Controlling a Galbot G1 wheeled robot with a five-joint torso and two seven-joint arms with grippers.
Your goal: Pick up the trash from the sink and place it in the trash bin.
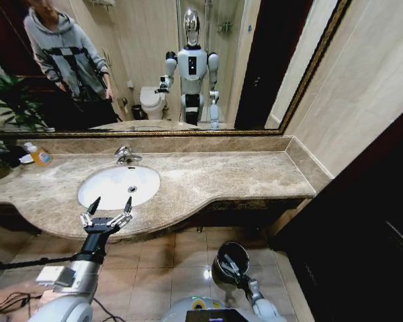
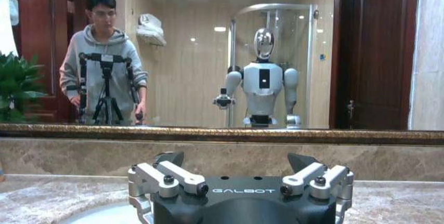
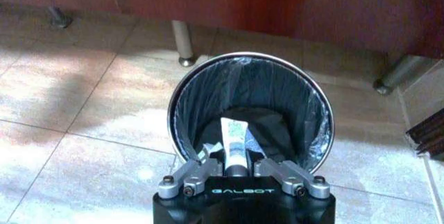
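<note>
right gripper [image 3: 234,168]: low beside the cabinet, over the bin [image 3: 315,104], fingers clamped on 1 tube [image 3: 234,135]; the tube juts forward from the jaws above the bin's black liner.
left gripper [image 1: 107,213]: hovering at the counter's front edge, just short of the sink [image 1: 118,186], fingers spread, holding nothing.
sink: basin looks bare white from the head view; can't tell if small white trash remains on it.
risk 1: tube sits near the bin's near rim rather than its centre. Released here it could clip the rim and drop on the floor tiles [image 3: 83,109].
risk 2: tube is held by 1 end, so it may swing or stick to a pad on release.
risk 3: left gripper is close to the counter [image 1: 242,176] edge; a straight descent could strike stone instead of entering the basin.
step: drop-off, not yet released.
</note>
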